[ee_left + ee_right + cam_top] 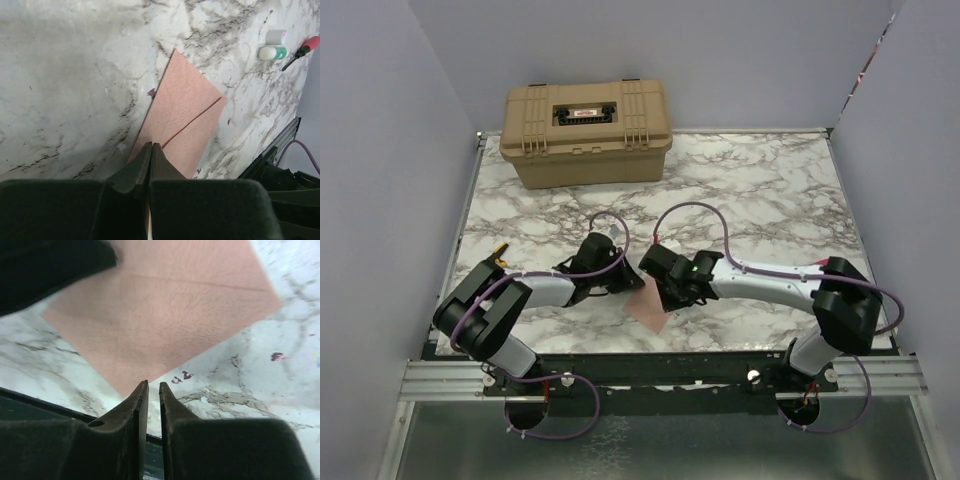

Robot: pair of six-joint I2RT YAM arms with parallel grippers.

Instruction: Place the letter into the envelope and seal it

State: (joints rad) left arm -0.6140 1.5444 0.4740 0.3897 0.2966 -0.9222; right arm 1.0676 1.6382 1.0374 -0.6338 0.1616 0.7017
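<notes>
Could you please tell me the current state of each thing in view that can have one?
envelope: lying flat, flap folded down.
letter: not visible.
left gripper: shut, tips at the envelope's far edge.
right gripper: open by a narrow gap, nothing between the fingers, just off the envelope's corner.
tan case: lid shut.

Pinkish-brown envelope, grey-veined white marble table

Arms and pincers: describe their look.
Both the left arm and right arm have black joints, white links and looping purple cables. A green light glows near the right wrist. The left pincer and right pincer have black tapered fingers.
</notes>
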